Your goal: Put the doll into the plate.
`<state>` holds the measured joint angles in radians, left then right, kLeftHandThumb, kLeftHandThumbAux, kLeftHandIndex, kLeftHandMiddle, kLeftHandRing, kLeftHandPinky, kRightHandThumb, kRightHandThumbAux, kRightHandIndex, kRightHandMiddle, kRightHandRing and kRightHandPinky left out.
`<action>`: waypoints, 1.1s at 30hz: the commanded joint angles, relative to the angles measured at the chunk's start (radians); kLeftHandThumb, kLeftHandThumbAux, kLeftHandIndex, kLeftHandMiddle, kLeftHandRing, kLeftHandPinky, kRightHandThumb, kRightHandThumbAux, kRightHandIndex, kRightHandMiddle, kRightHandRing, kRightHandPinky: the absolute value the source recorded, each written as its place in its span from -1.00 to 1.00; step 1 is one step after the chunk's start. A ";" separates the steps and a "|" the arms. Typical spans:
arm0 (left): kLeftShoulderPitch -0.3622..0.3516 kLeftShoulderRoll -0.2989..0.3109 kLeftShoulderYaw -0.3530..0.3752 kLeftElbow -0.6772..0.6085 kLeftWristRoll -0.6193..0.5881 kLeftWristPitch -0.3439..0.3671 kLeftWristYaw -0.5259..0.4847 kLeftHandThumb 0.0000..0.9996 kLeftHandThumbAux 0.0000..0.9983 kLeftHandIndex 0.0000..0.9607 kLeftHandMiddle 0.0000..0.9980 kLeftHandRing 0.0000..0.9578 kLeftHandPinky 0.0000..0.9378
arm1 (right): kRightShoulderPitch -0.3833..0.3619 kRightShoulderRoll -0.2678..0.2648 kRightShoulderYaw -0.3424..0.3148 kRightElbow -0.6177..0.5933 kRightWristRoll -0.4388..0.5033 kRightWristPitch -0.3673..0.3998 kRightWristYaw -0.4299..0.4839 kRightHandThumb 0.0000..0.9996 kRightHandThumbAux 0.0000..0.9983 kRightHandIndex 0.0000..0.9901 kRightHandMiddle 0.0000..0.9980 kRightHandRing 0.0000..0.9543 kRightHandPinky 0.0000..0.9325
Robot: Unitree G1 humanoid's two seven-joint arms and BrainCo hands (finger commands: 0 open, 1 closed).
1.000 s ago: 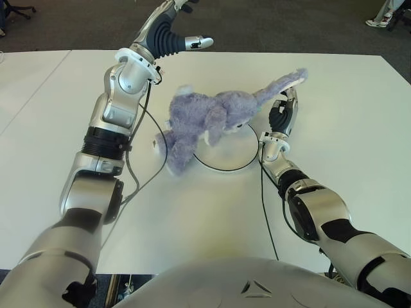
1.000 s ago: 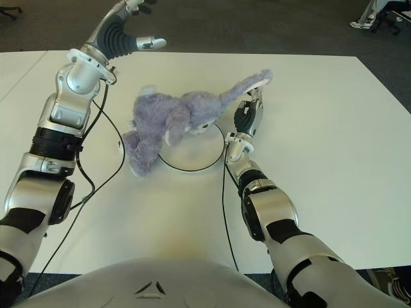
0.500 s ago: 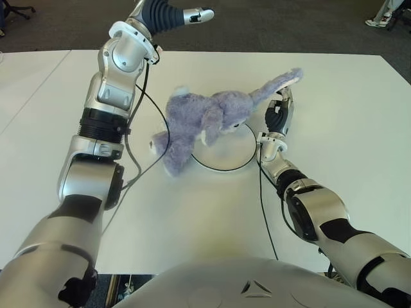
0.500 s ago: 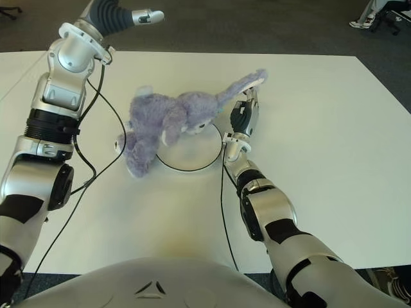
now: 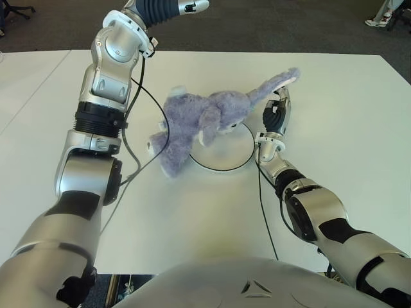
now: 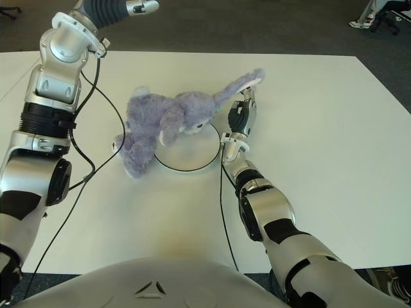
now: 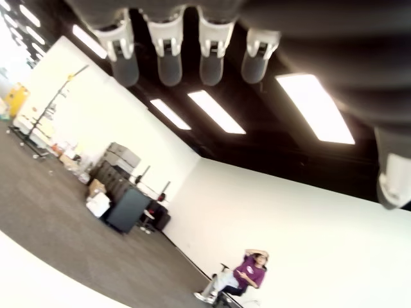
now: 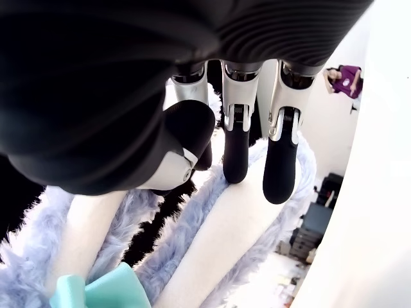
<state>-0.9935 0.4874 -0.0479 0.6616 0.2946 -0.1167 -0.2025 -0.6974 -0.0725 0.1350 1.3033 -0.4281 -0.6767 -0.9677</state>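
Observation:
A purple plush doll (image 5: pixel 205 119) lies on its side, head and chest over the left part of the white, dark-rimmed plate (image 5: pixel 229 153), legs trailing off onto the table to the left. One long ear (image 5: pixel 276 82) stretches up to the right. My right hand (image 5: pixel 276 114) stands at the plate's right edge, thumb and fingers (image 8: pixel 234 147) closed around that ear (image 8: pixel 212 244). A teal bow (image 8: pixel 103 292) shows beside the ear. My left hand (image 5: pixel 170 8) is raised high over the table's far edge, fingers (image 7: pixel 170 61) spread and holding nothing.
The white table (image 5: pixel 334 96) reaches to all sides. Black cables (image 5: pixel 138 167) loop over it left of the doll, another runs by my right forearm (image 5: pixel 264 218). Dark floor lies beyond the far edge, with a person's feet (image 5: pixel 384 18) at the far right.
My left arm has lifted higher and farther back from the doll. The doll and my right hand have shifted slightly left, the plate moving along with them.

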 commanded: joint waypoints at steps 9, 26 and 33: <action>-0.039 0.059 0.029 0.241 -0.009 -0.145 0.091 -0.98 -0.01 -1.00 -1.00 -1.00 -1.00 | 0.091 0.033 0.009 0.042 -0.005 0.011 -0.003 1.00 0.48 -0.41 -0.65 -0.55 -0.10; 0.060 0.222 0.117 0.554 -0.157 -0.408 -0.206 -1.00 0.18 -1.00 -0.92 -0.89 -0.87 | 0.092 0.022 0.013 0.043 -0.008 0.013 0.000 1.00 0.48 -0.40 -0.66 -0.54 -0.10; 0.133 0.187 0.133 0.626 -0.176 -0.377 -0.206 -1.00 0.13 -1.00 -0.91 -0.91 -0.95 | 0.091 0.023 -0.010 0.043 0.016 -0.004 0.035 1.00 0.48 -0.41 -0.64 -0.55 -0.10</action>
<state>-0.9112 0.7125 0.0823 1.2454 0.1244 -0.5195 -0.4015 -0.6949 -0.0745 0.1310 1.3033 -0.4230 -0.6743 -0.9494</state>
